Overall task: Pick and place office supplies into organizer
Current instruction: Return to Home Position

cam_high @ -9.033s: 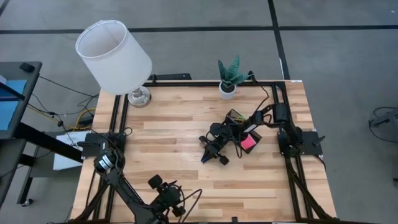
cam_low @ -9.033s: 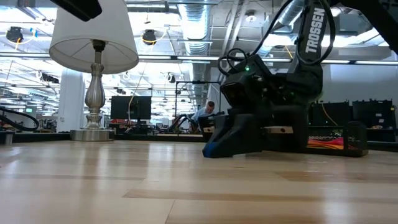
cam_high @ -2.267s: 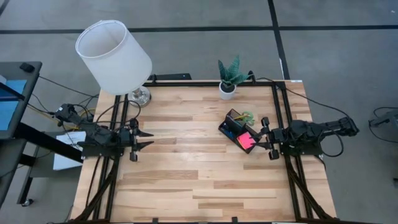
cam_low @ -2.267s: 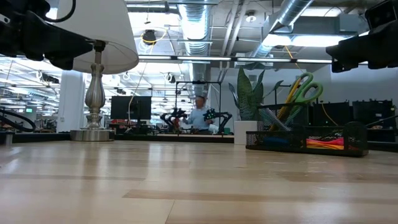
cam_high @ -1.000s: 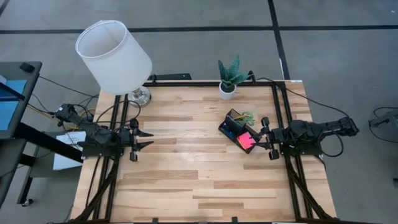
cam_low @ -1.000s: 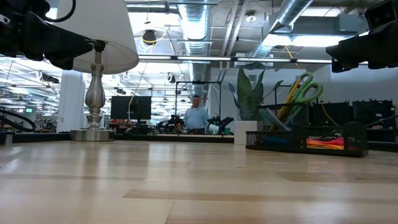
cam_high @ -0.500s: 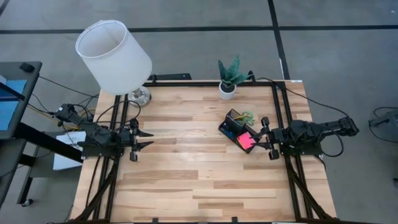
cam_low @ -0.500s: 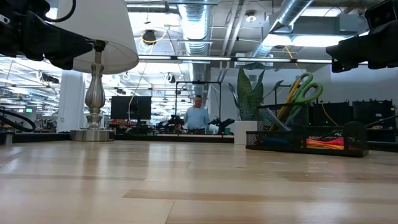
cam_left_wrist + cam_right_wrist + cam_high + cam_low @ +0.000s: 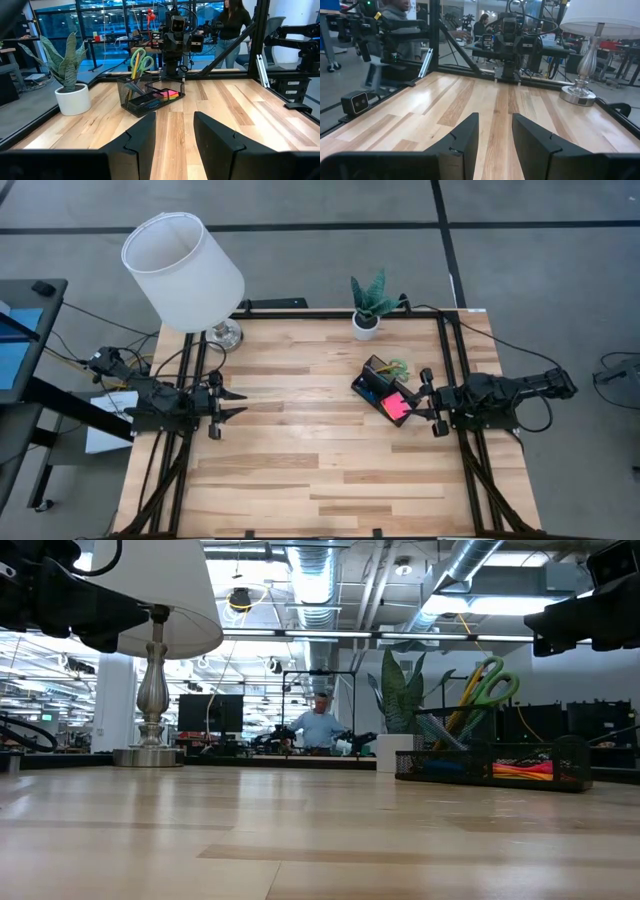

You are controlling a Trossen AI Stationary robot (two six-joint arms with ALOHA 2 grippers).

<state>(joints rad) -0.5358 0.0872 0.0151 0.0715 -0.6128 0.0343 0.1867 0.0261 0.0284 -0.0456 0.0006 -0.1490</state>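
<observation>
As the left arm (image 9: 160, 408) and right arm (image 9: 490, 398) lie level, both jaws stand spread.

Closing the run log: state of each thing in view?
organizer: upright on the table, filled
scissors: standing in the organizer, handles up
pink sticky pad: lying in the organizer
left pincer: open, empty, raised at table's left side
right pincer: open, empty, raised at table's right side
lamp: upright
plant pot: upright

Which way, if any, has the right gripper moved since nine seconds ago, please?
Yes. The right gripper has withdrawn from the middle of the table, left of the desk organizer, to the table's right edge, right of the organizer.
</observation>
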